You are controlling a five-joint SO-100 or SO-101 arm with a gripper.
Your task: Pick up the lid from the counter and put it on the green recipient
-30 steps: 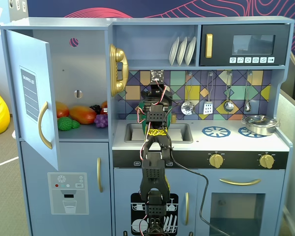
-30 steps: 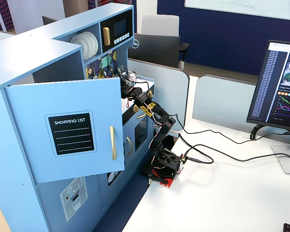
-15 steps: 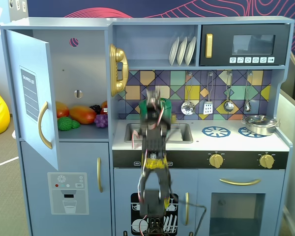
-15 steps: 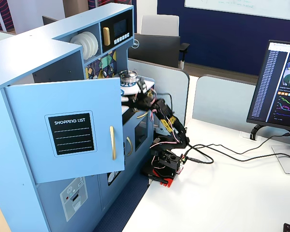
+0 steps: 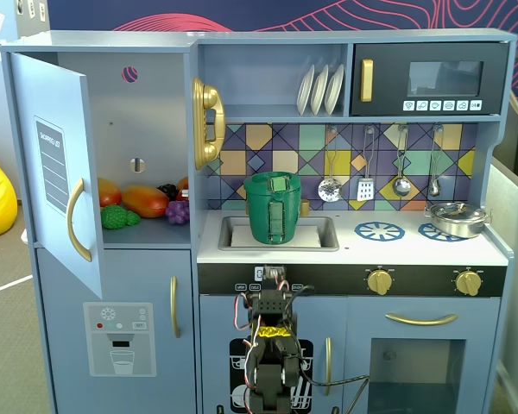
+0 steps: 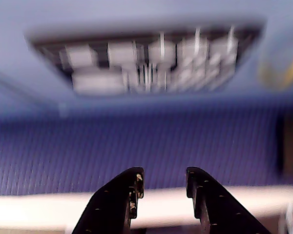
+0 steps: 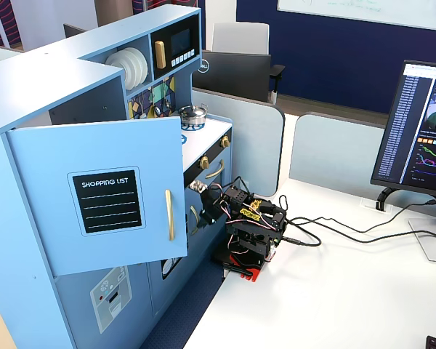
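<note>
The tall dark-green pot (image 5: 274,211) stands upright in the sink (image 5: 321,235), its ribbed handle facing the front fixed view. A flat green top with a small lighter knob (image 5: 279,182) seems to sit on its rim; this looks like the lid. No lid shows on the counter. My arm (image 5: 270,332) is folded low in front of the kitchen's lower doors, well below the counter. It also shows in the side fixed view (image 7: 251,225). In the wrist view my gripper (image 6: 163,171) is open and empty, facing a blurred lower door and blue carpet.
A silver pot (image 5: 457,217) sits on the right blue burner, with another burner ring (image 5: 379,230) to its left. The fridge door (image 5: 56,164) hangs open at left, with toy food (image 5: 145,201) inside. Utensils hang above the counter. A monitor (image 7: 421,123) and cables lie on the white desk.
</note>
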